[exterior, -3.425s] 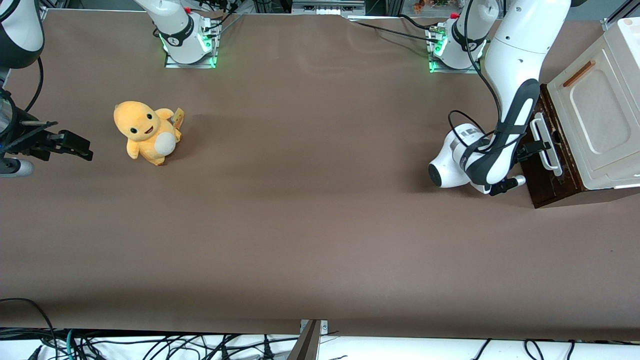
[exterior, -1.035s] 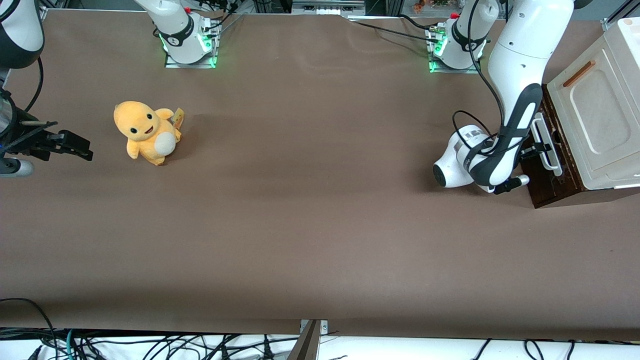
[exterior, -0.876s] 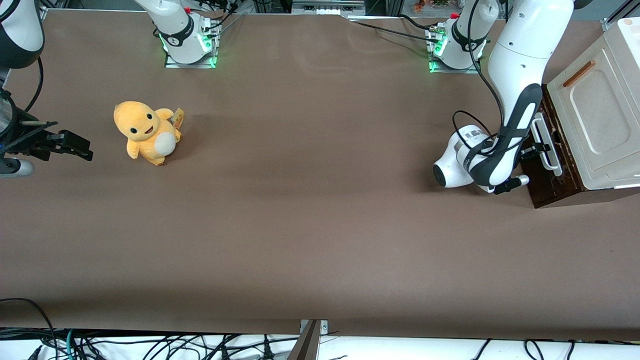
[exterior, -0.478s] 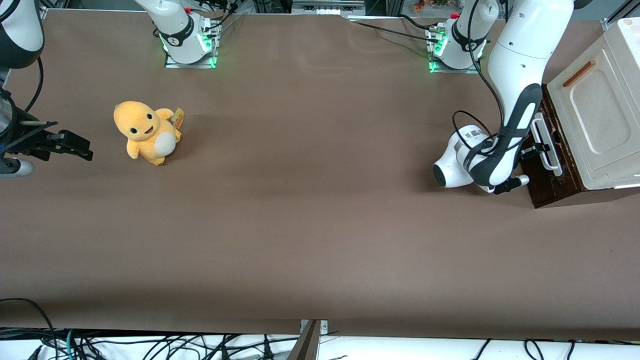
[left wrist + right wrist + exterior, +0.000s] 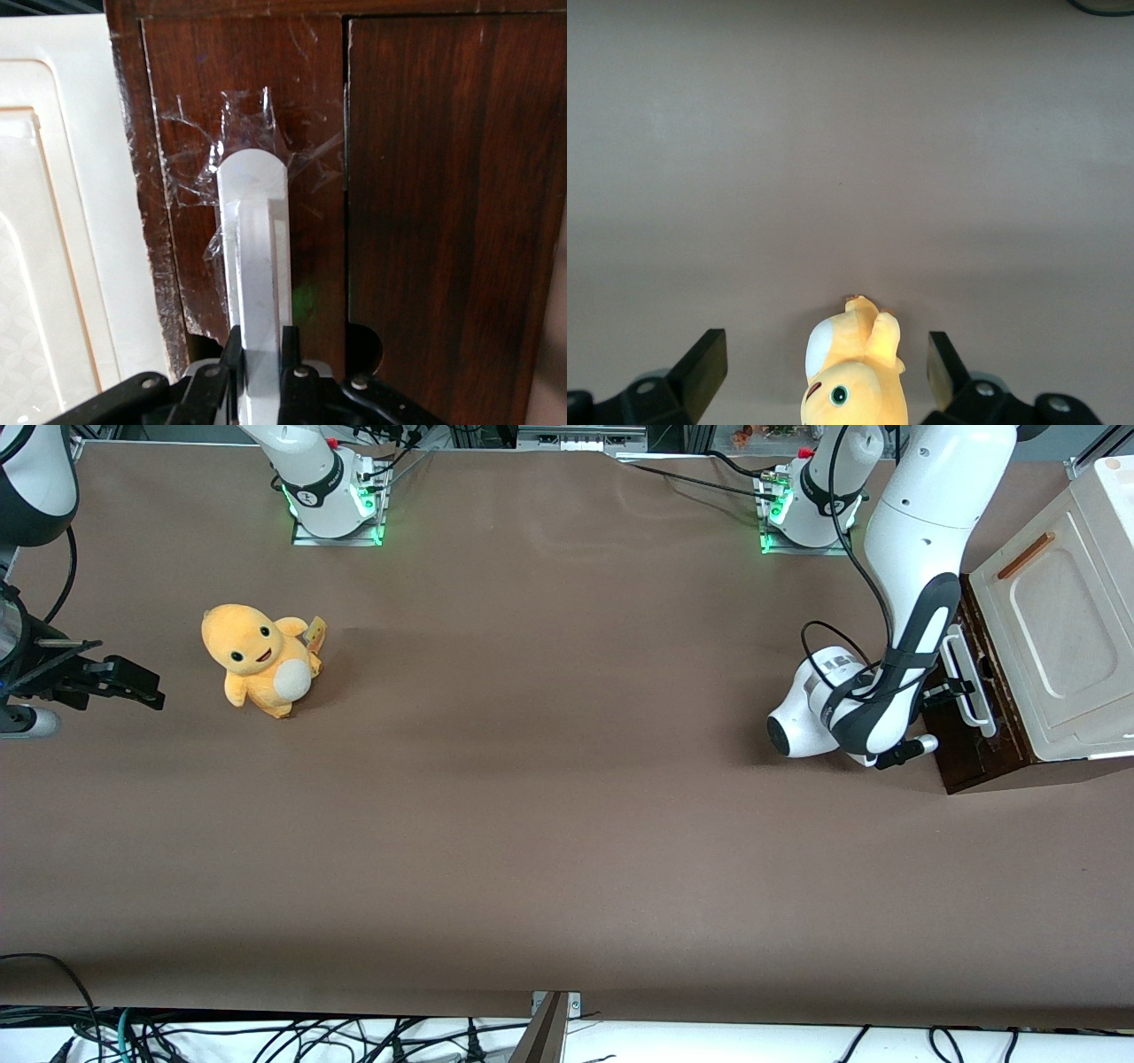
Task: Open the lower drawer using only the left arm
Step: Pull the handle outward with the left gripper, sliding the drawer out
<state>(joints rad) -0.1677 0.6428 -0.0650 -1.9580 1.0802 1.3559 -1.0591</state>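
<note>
The lower drawer (image 5: 967, 708) sits at the working arm's end of the desk (image 5: 549, 824), a shallow dark brown wooden front at the foot of a small cabinet. From what I can see it looks pushed in, with none of its inside showing. Its white loop handle (image 5: 966, 682) stands out from the dark wood, and in the wrist view that handle (image 5: 254, 274) runs as a pale bar straight into the black tool, with crinkled clear tape (image 5: 257, 150) stuck on the wood around its rounded end. A second dark wooden panel (image 5: 443, 204) lies beside the drawer front, a thin seam between them.

The tool (image 5: 950, 688) is right at the handle, and in the wrist view the tool (image 5: 257, 354) has its two black fingers (image 5: 232, 354) pressed against either side of the white bar, pinching it. The left arm (image 5: 912, 558) comes down from above, its white wrist bent low over the desk just in front of the drawer, a black cable (image 5: 828, 642) looping beside it.

Above the drawer is a cream panel (image 5: 1054, 620) with a thin orange-brown handle (image 5: 1026, 555). Well away, toward the parked arm's end of the desk, a yellow plush toy (image 5: 257, 660) lies on the brown surface.
</note>
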